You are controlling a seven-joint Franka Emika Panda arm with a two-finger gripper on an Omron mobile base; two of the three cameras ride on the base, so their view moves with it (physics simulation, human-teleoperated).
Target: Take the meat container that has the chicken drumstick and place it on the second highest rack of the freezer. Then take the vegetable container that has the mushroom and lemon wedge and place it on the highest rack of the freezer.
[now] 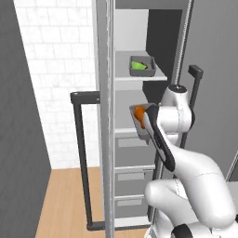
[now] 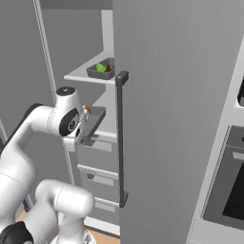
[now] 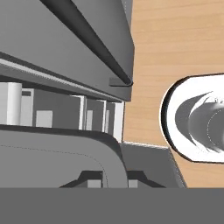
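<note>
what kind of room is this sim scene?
Most likely a home kitchen, rendered. A tall grey freezer stands open with shelves and drawers inside, a vegetable container of food sits on its upper shelf, an oven is built in alongside, and white tiled wall meets wooden floor.

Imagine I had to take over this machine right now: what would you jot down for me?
End effector: shut on the meat container, held at the open freezer in front of the shelf below the top one.
Chicken drumstick: inside that held tray.
Vegetable container: already resting on the upper shelf, with the lemon wedge and mushroom in it.
Done: the vegetable tray looks placed.
Left: set the meat tray down on the shelf beneath it, let go, pull the arm back out.
</note>
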